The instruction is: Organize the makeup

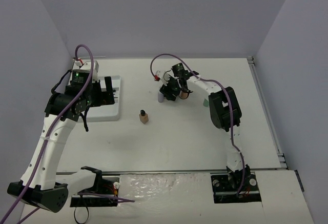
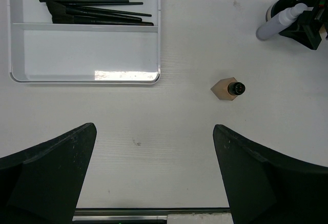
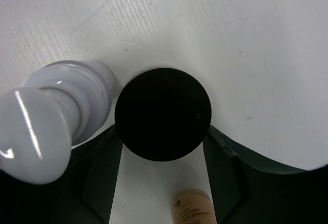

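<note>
Evidently the right pincer was the nearer, its fingers spread to the width of the black pot and gripping it, grey bottle just beside at 9 o'clock, left pincer wide and empty.

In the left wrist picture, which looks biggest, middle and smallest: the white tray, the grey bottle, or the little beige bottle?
1. white tray
2. grey bottle
3. beige bottle
The two bottles look close in size, so their order is unsure.
</note>
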